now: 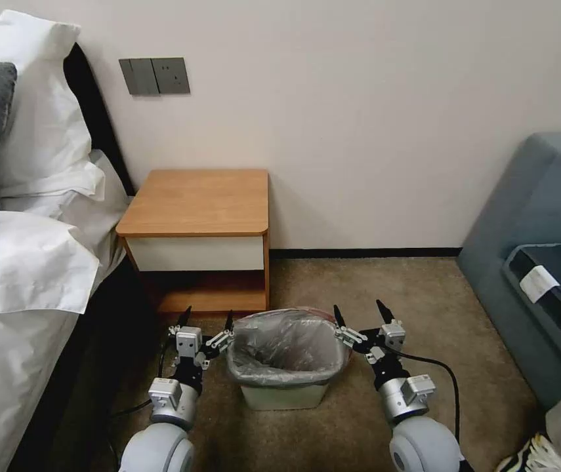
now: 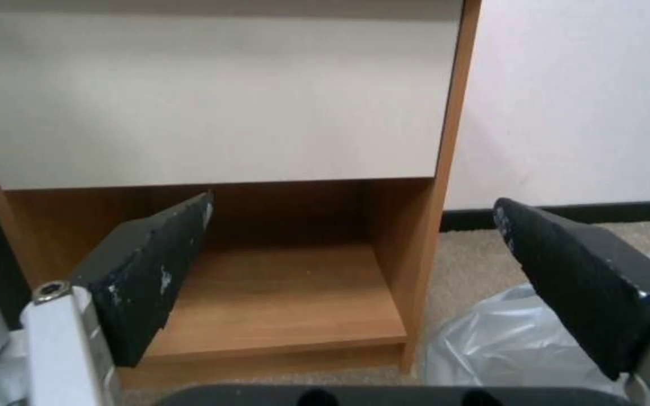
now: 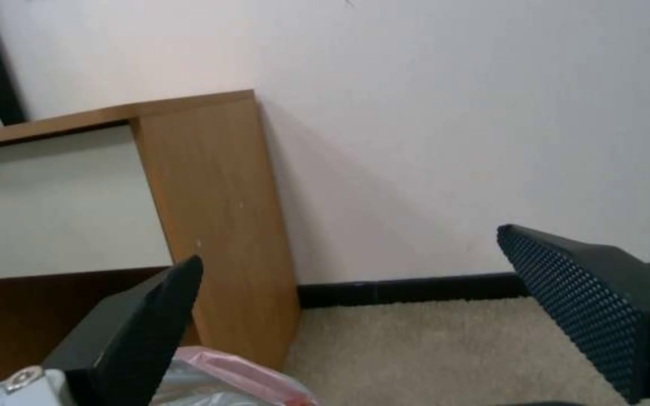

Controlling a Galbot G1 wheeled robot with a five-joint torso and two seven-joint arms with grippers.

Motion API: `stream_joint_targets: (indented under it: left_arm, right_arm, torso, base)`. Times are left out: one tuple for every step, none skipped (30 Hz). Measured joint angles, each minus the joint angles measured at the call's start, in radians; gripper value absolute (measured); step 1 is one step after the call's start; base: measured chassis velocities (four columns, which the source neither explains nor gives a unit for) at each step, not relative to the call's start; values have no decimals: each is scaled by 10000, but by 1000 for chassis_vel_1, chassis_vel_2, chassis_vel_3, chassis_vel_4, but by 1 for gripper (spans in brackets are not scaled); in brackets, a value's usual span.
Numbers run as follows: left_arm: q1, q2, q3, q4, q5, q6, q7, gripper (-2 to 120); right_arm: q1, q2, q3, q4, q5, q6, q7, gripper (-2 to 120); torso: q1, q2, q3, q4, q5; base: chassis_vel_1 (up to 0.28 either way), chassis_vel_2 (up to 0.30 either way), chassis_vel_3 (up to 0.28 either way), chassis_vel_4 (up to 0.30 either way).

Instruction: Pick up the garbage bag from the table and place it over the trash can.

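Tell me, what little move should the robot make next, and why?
Probably draw both arms back from the trash can. The garbage bag already lines it, folded over the rim, and the table top is bare. The left gripper and right gripper flank the can with jaws open, holding nothing.

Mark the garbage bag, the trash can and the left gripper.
garbage bag [image 1: 287, 351], head view, crinkled lining inside the bin.
trash can [image 1: 283, 395], head view, bare cream front wall.
left gripper [image 1: 208, 321], head view, midway between open fingertips.
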Motion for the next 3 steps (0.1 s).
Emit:
stream_joint_targets:
  left_arm:
    - [0,0,0,0,0,0,0,95]
    - [0,0,0,0,-1,1,0,95]
    - [0,0,0,0,-2,2,0,95]
  right_arm:
    - [0,0,0,0,0,0,0,100]
    - [0,0,0,0,1,-1,0,100]
    - [0,0,0,0,2,-1,0,100]
  torso:
    - [0,0,0,0,0]
    - [0,0,0,0,0]
    - [0,0,0,0,0]
  base:
    - [0,0,0,0]
    - [0,0,0,0]
    - [0,0,0,0]
